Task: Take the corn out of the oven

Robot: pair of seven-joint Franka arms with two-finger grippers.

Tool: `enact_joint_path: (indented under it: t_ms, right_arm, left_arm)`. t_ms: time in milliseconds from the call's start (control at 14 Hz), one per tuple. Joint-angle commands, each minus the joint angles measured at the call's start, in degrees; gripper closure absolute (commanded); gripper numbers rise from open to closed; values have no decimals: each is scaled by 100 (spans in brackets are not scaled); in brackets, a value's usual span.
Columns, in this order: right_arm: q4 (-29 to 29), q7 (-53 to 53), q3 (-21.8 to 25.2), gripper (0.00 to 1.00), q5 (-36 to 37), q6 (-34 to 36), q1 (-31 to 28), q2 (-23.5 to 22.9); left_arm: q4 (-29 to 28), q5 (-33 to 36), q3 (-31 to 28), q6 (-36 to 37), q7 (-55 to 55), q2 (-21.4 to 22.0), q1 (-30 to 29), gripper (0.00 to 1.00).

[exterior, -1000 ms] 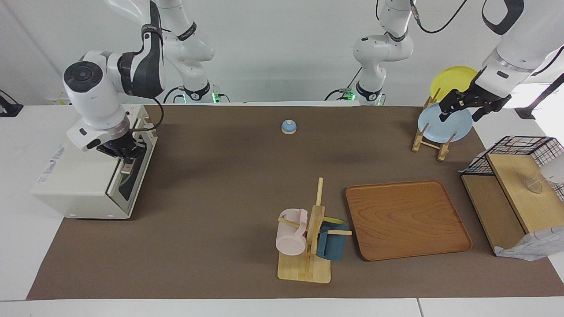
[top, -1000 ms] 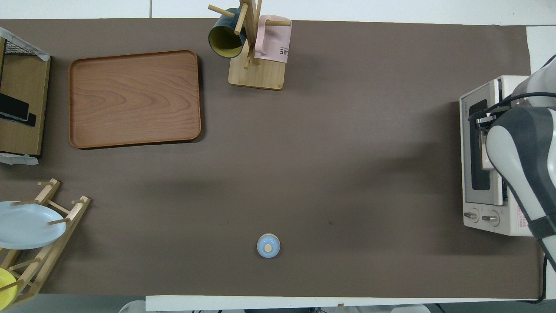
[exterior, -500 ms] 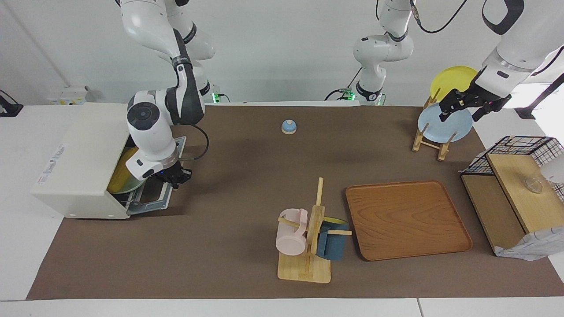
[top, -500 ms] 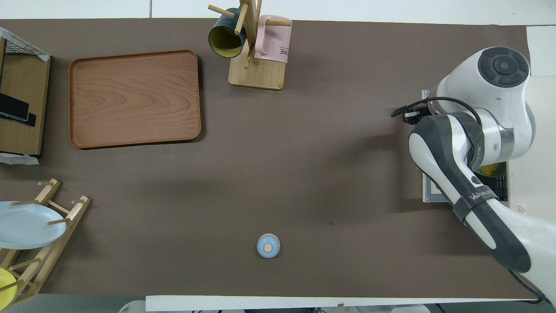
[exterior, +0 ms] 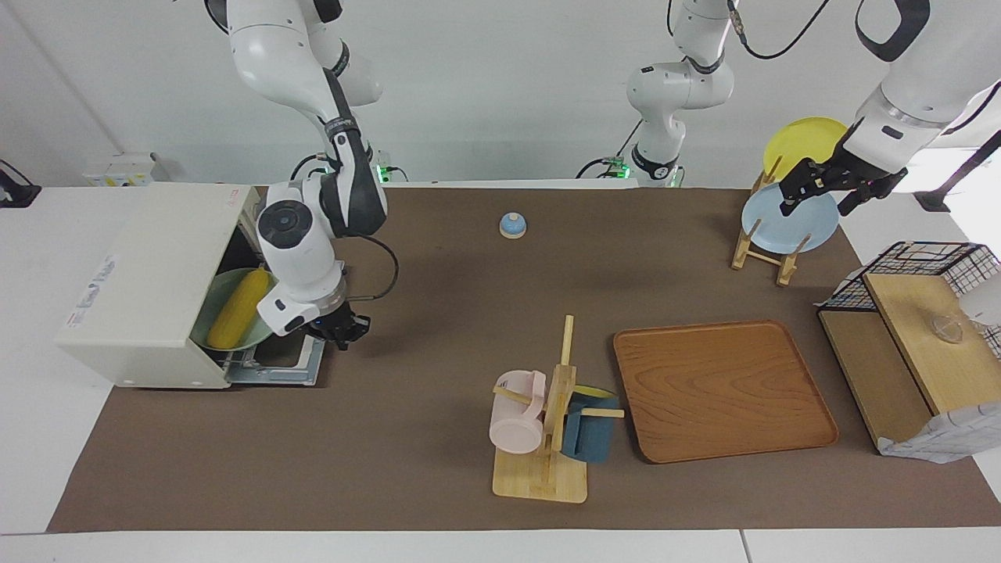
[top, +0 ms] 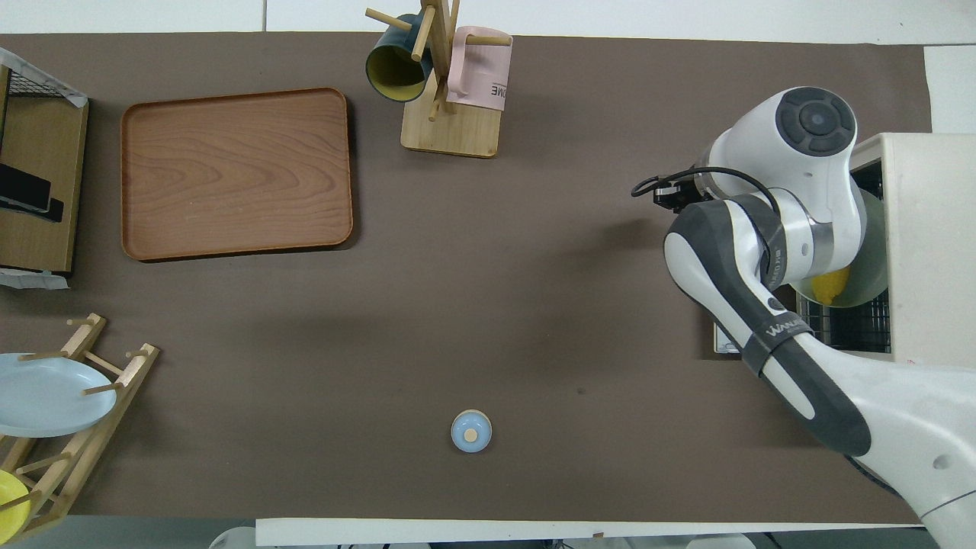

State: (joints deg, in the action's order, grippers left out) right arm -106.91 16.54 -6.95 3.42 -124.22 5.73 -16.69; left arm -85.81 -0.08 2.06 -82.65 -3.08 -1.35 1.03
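Note:
The cream-white oven [exterior: 148, 266] stands at the right arm's end of the table, its door [exterior: 274, 363] folded down flat. The yellow corn [exterior: 238, 309] lies on a pale green plate [exterior: 205, 324] on the rack in the opening. Overhead, only one end of the corn [top: 829, 284] shows under the right arm. My right gripper [exterior: 342, 328] is low at the door's outer edge, shut on the handle, which its hand hides. My left gripper [exterior: 821, 194] waits open over the plate rack.
A wooden plate rack [exterior: 770, 234] holds a blue and a yellow plate. A small blue bell [exterior: 512, 225] sits near the robots. A mug tree [exterior: 547, 422] and a wooden tray [exterior: 719, 391] lie farther out. A black wire basket [exterior: 915, 266] stands at the left arm's end.
My right gripper swung the oven door from closed down to flat, moving toward the table's middle. The plate with the corn came into view. The left arm has not moved.

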Motion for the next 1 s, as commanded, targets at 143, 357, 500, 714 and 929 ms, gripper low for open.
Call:
enact_joint_path:
  t_ms: [143, 357, 500, 714, 929]
  right_arm:
    - [161, 69, 36, 51, -87, 907, -553, 262]
    - [170, 34, 44, 48, -70, 1347, -871, 394]
    - [161, -36, 27, 48, -17, 1445, -1160, 465]
    - [-163, -335, 27, 48, -17, 1270, -1354, 570]
    - [-541, -415, 27, 49, -17, 577, -1416, 614]
  left_arm:
    - [-165, 34, 67, 21, 53, 161, -59, 0]
    - [-165, 34, 67, 12, 44, 161, -59, 0]
    - [-165, 34, 67, 12, 44, 161, -59, 0]
    - [-165, 34, 67, 12, 53, 161, -59, 0]
    - [-165, 34, 67, 12, 53, 161, -59, 0]
